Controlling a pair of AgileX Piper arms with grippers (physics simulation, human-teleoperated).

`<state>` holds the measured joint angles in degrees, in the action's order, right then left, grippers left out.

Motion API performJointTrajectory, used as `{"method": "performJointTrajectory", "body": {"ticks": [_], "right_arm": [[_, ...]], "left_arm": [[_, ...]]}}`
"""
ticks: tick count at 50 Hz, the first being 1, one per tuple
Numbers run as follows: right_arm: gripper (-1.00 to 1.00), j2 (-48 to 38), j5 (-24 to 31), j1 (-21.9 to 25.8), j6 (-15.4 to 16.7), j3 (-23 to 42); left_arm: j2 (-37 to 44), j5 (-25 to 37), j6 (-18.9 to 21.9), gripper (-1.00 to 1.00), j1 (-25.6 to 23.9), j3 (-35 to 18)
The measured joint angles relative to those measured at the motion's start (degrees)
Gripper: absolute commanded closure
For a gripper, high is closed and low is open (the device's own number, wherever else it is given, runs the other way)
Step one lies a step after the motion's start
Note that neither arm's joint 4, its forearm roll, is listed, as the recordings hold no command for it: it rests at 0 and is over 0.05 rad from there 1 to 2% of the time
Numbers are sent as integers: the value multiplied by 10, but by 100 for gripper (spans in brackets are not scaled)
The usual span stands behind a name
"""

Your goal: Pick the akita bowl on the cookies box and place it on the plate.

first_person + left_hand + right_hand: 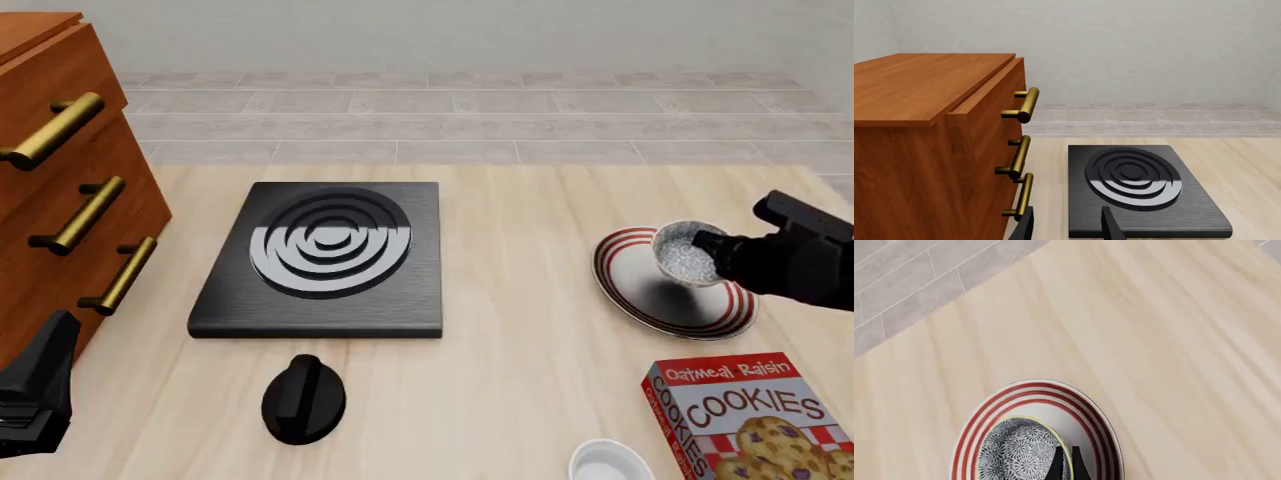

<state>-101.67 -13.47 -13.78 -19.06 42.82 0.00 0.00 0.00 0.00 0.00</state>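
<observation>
Bowl [687, 255] w/ the speckled blue-grey pattern sits over the plate [627, 290], pinched at its rim by the right gripper [1066, 462]. Right wrist view shows the two thin fingertips close together on the bowl's wall, one inside and one outside, so the jaws are clamped on the rim. Can't tell from either view whether the bowl's base touches the plate or hangs just above it. In the front view the bowl looks tipped a little, its opening facing partly toward the camera. It lies over the plate's right part, w/ the red rings showing on the left and near sides.

Right arm comes in from the right edge, black, its wrist just beside the bowl.

Box [747, 415] lies flat on the table near the bottom right corner, near side of the plate and apart from it, nothing on top. White bowl [611, 463], plain, sits just left of the box, cut by the frame's bottom edge.

Left gripper [1066, 225] is at the bottom left in the front view, beside the cabinet [60, 190], well apart from the plate. Its fingers are spread w/ nothing between them. Its wrist view looks past the cabinet's brass handles [1024, 105] toward the stove [320, 260], a black slab w/ ringed burner at the table's middle. Black knob [304, 397] lies on the table on the near side of the stove.
</observation>
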Motion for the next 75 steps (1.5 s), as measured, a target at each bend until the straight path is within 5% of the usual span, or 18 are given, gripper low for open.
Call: {"method": "performJointTrajectory", "body": {"ticks": [27, 28, 57, 75], "right_arm": [[100, -21, -11, -1, 2, 2], [-100, -22, -12, -1, 2, 2], [-100, -4, 0, -1, -2, 6], [-100, 168, 86, -15, 11, -2]], "left_arm": [[0, 0, 0, -100, 0, 0], [0, 0, 0, -100, 0, 0], [0, 0, 0, -100, 0, 0], [0, 0, 0, -100, 0, 0]]}}
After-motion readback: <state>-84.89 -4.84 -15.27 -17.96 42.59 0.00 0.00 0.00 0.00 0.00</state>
